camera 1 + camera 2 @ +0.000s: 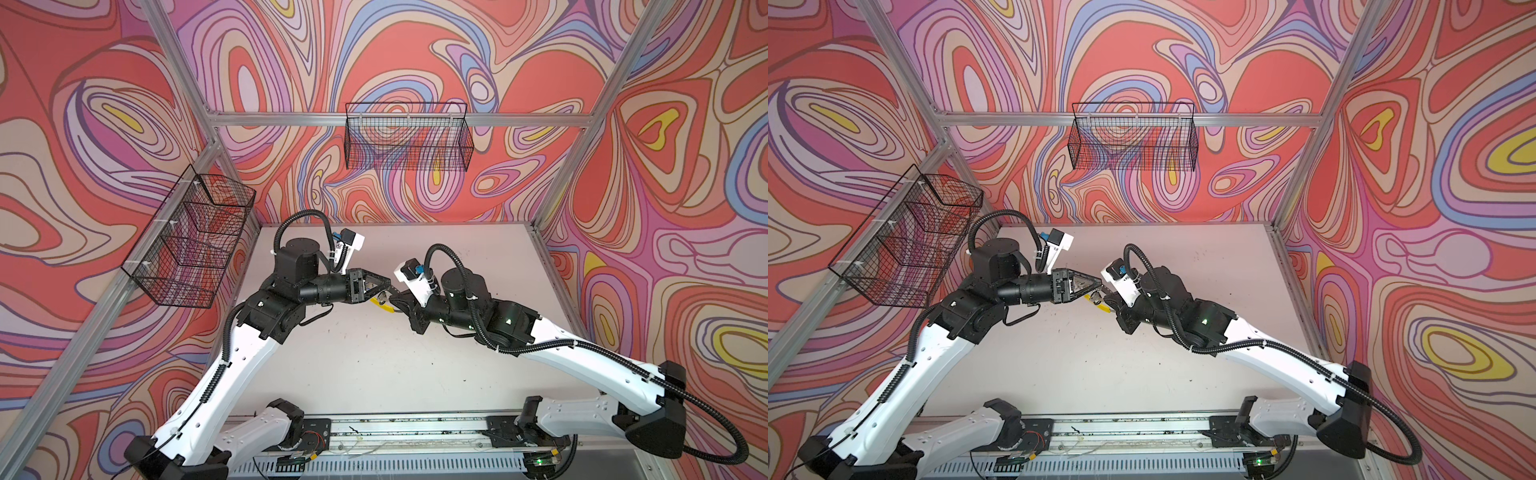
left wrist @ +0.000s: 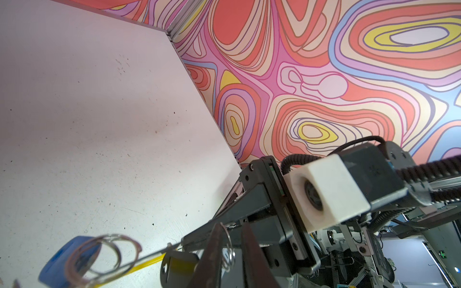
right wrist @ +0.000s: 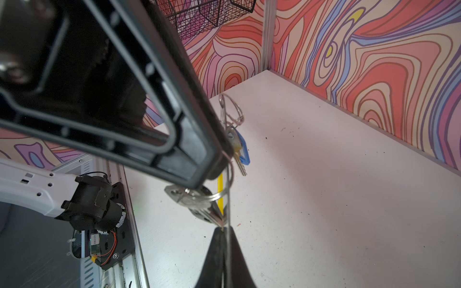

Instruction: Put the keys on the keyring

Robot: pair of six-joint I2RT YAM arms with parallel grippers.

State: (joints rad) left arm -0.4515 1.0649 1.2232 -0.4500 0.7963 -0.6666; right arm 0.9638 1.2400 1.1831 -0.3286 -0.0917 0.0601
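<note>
The tag (image 3: 244, 147) is blue, the sleeve (image 3: 220, 182) yellow, the walls (image 1: 415, 54) swirl-patterned.

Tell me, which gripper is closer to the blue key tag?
Left. The left gripper has its tip right beside the blue tag. The right gripper pinches the keyring farther off, with the yellow sleeve between it and the tag.

Swirl-patterned walls (image 1: 415, 62), aluminium frame (image 1: 291, 119), two black wire baskets (image 1: 409, 141), white tabletop (image 1: 374, 365).
</note>
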